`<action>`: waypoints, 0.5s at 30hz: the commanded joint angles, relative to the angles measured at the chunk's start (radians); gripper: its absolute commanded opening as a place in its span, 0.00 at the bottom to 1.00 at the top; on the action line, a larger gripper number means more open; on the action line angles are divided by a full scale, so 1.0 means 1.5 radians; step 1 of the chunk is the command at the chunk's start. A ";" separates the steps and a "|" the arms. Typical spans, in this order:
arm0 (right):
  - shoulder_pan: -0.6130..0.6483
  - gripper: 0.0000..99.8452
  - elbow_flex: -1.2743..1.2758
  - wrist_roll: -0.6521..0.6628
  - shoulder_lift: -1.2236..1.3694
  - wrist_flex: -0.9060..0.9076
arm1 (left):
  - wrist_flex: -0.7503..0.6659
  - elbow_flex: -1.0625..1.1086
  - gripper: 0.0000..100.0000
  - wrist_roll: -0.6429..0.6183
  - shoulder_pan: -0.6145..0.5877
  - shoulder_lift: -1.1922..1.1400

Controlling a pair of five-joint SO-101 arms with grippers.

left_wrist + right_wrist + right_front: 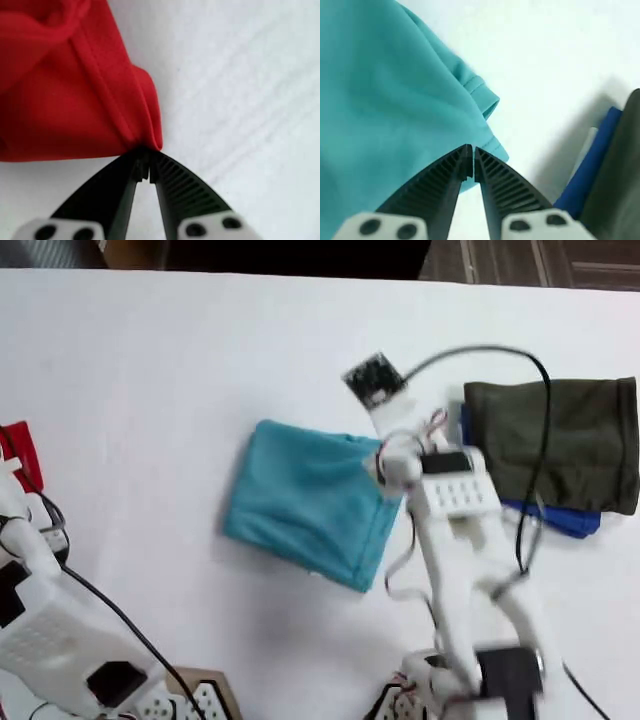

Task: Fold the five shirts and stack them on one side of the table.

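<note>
— Where is the teal shirt [310,502] seen?
— Mid-frame in the high view, on the table [150,370]. Its right edge is under the closed right gripper [471,162].
— And the others?
— An olive shirt [560,435] is laid over a blue shirt [570,520] at the right edge. At the left edge, a red shirt [65,85] is pinched at its corner by the left gripper [148,167].

Both arms are white and blocky. The right arm [460,540] has a long black cable [545,430] looping beside it and thin red wires [432,422] by its wrist. The left arm [50,640] has a black cable [120,625] too. The left gripper [149,172] and right gripper [472,162] have black, pointy fingers [445,180] with small ridges and white bases [385,225] with round dark holes [370,226].
</note>
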State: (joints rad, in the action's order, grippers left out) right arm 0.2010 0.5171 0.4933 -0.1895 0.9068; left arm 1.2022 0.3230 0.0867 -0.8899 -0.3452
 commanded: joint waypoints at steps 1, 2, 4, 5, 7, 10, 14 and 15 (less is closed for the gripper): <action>-0.006 0.02 -0.195 0.001 0.171 0.071 | -0.017 0.007 0.03 -0.003 -0.007 -0.010; -0.003 0.02 -0.243 0.001 0.211 0.095 | -0.017 0.007 0.03 -0.003 -0.007 -0.010; 0.006 0.02 -0.329 0.001 0.270 0.148 | -0.017 0.007 0.03 -0.003 -0.007 -0.010; 0.008 0.02 -0.365 0.001 0.292 0.176 | -0.017 0.007 0.03 -0.003 -0.007 -0.010; 0.026 0.02 -0.427 0.000 0.323 0.231 | -0.017 0.007 0.03 -0.003 -0.007 -0.010; 0.048 0.02 -0.481 0.000 0.354 0.279 | -0.017 0.007 0.03 -0.003 -0.007 -0.010; 0.057 0.02 -0.494 0.000 0.393 0.280 | -0.017 0.007 0.03 -0.003 -0.007 -0.010; 0.057 0.02 -0.495 0.000 0.405 0.279 | -0.017 0.007 0.03 -0.003 -0.007 -0.010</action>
State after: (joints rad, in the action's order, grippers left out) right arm 0.2777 -0.1765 0.4933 0.3982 1.3180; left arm 1.2022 0.3230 0.0867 -0.8899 -0.3452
